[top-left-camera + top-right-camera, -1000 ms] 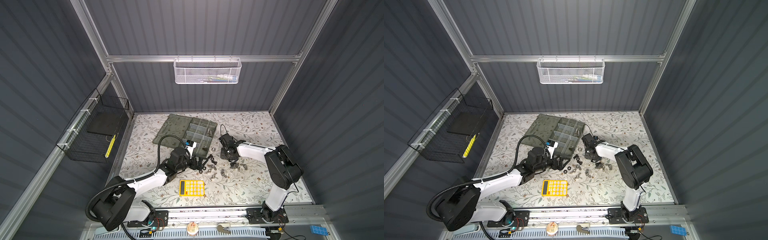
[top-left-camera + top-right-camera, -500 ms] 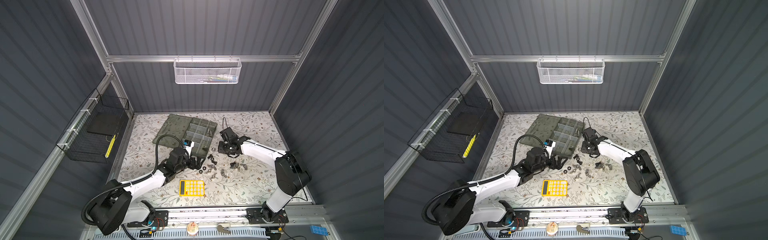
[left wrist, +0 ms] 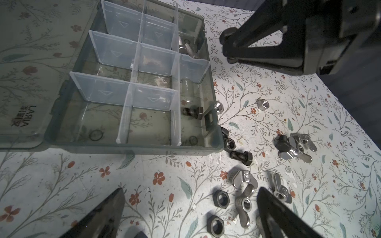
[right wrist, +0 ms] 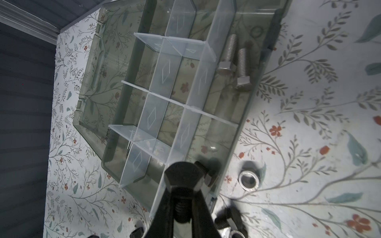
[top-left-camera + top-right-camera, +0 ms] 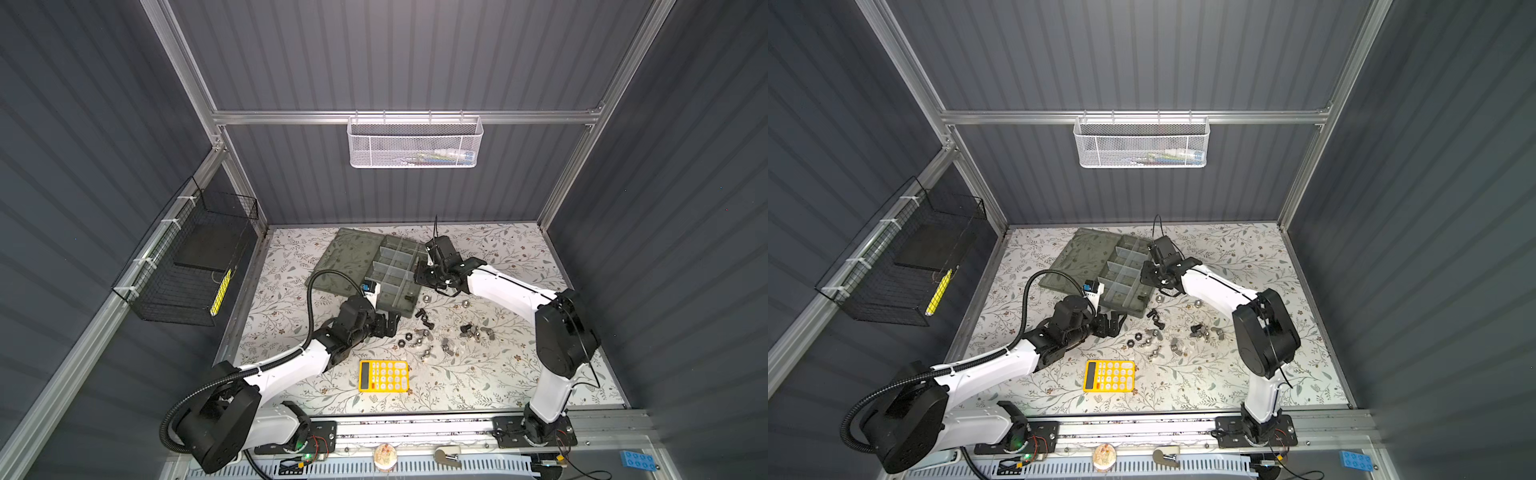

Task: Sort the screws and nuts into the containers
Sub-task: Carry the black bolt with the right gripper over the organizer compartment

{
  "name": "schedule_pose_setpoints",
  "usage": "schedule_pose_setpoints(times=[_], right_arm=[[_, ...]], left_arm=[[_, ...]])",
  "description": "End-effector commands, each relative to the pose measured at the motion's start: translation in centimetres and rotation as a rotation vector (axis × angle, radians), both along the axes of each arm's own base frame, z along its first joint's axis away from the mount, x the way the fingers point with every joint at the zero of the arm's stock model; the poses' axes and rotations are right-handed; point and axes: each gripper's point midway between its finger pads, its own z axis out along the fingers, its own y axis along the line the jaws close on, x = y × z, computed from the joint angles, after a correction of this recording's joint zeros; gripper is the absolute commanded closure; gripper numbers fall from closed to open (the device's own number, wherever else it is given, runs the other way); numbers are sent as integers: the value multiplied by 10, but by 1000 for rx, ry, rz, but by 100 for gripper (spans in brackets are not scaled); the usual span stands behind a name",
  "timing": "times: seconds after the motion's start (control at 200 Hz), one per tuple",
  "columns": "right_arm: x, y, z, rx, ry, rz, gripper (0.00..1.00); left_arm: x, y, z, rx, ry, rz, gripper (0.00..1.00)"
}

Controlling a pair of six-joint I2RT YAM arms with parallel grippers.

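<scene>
My right gripper (image 4: 181,193) is shut on a black screw (image 4: 181,177), pinching its threaded shaft with the hex head pointing outward. It hangs over the near right edge of the open organiser box (image 5: 390,306) of containers. Two silver screws (image 4: 235,61) lie in one compartment and a black screw (image 3: 192,112) in another. My left gripper (image 3: 190,195) stands open low over the mat, with black nuts (image 3: 221,198) and a silver wing nut (image 3: 245,179) between its fingers. In both top views it sits just in front of the box (image 5: 1125,307).
More loose screws (image 3: 241,156), wing nuts (image 3: 296,148) and silver hex nuts (image 3: 262,104) lie scattered on the floral mat right of the box. A yellow calculator (image 5: 383,376) lies near the front. A white mesh basket (image 5: 415,143) and a black wire basket (image 5: 187,266) hang on the walls.
My right gripper has lifted from the pile and moved left and back to the box's edge, carrying the black screw. My left gripper drew back slightly and stays open.
</scene>
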Motion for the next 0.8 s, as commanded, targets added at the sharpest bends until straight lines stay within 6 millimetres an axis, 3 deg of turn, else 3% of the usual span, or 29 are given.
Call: schedule_pose_setpoints(times=[0.0,0.175,0.791], right_arm=[[10,15,-6,23,9,5,92],[16,18,-32,-14,39,-3,92],[22,13,-80,-93,91,-28,85]], left_arm=[[4,-1,16,1,-45,3,0],[4,-1,15,8,-45,-1,0],[4,-3,16,-1,-49,-12,0]])
